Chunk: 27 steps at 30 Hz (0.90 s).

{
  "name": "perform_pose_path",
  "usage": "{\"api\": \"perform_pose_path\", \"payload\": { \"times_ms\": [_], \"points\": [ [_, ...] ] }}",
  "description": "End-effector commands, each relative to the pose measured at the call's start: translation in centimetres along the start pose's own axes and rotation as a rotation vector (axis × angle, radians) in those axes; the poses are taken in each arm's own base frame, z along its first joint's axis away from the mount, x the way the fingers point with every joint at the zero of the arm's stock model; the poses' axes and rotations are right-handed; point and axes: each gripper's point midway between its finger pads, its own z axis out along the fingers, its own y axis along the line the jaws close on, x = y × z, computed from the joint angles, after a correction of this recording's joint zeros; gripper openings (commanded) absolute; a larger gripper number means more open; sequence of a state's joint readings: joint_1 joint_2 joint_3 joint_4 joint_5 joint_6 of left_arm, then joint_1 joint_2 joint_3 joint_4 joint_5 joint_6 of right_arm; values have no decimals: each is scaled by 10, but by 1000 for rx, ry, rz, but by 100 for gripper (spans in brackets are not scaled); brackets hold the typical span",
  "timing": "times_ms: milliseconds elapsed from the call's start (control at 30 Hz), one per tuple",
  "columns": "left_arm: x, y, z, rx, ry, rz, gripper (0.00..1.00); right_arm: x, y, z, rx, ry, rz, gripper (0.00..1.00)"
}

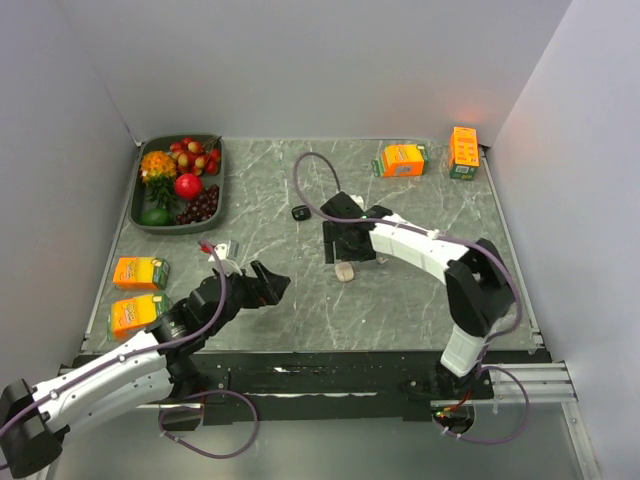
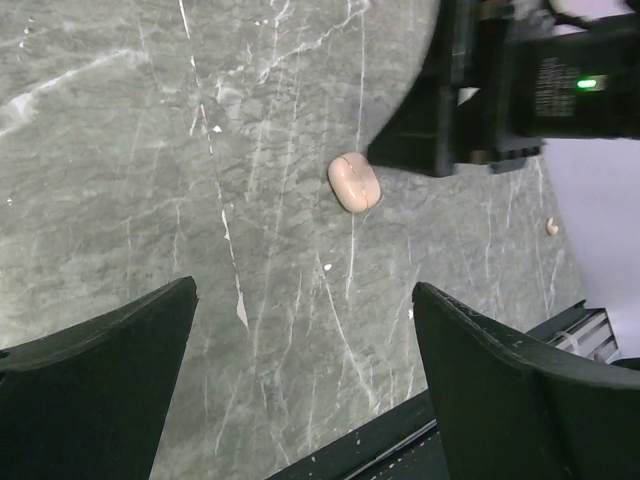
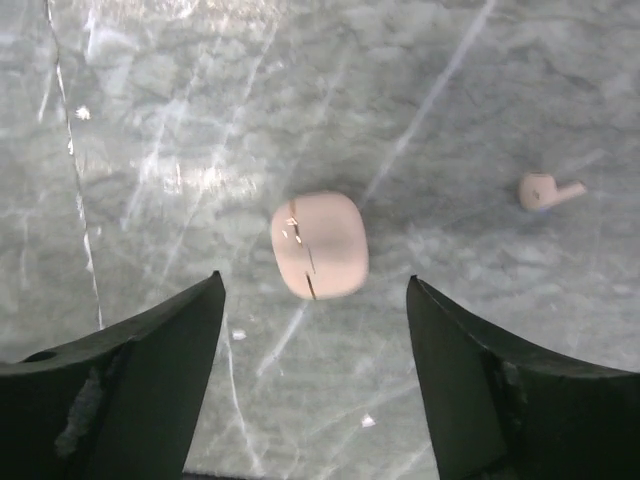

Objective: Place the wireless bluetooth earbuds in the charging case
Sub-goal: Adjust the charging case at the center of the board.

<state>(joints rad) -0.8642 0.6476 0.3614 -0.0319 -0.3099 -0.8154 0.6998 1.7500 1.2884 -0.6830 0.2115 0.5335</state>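
A pale pink charging case (image 3: 318, 245), closed, lies flat on the grey marble table; it also shows in the top view (image 1: 345, 272) and the left wrist view (image 2: 354, 183). My right gripper (image 3: 313, 290) hovers just above it, open and empty, with the case a little ahead of the fingertips (image 1: 348, 250). One pale earbud (image 3: 545, 190) lies loose to the case's right, and shows small in the left wrist view (image 2: 552, 227). My left gripper (image 2: 305, 300) is open and empty, to the left of the case (image 1: 272, 283). No black earbuds are visible.
A small black object (image 1: 300, 212) lies to the left of the right gripper. A grey tray (image 1: 222, 182) of toy fruit stands at the back left. Orange cartons sit at the left edge (image 1: 140, 272) (image 1: 135, 313) and the back right (image 1: 403, 160) (image 1: 463, 152).
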Motion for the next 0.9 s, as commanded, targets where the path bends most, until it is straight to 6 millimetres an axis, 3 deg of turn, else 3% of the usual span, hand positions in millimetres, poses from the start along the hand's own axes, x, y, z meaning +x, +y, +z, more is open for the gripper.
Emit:
{"api": "perform_pose_path", "payload": {
  "times_ms": [0, 33, 200, 300, 467, 633, 867],
  "points": [
    [-15, -25, 9, 51, -13, 7, 92, -9, -22, -20, -38, -67, 68, 72],
    [-15, -24, 11, 38, -11, 10, 92, -8, -20, -21, -66, -61, 63, 65],
    [-20, -25, 20, -8, -17, 13, 90, 0, -16, -21, -107, -54, 21, 57],
    [-19, -24, 19, -6, -19, 7, 90, 0, -9, -26, -96, -72, -74, 65],
    [-9, -12, 14, -19, -6, -19, 90, 0, 6, -13, -48, -55, -155, 79],
    [-5, 1, 2, -32, -13, -39, 90, 8, 8, 9, -17, 10, -173, 78],
    [-2, 7, -4, -35, -21, -50, 91, 19, 6, 23, 11, 41, -201, 73]
  ]
}}
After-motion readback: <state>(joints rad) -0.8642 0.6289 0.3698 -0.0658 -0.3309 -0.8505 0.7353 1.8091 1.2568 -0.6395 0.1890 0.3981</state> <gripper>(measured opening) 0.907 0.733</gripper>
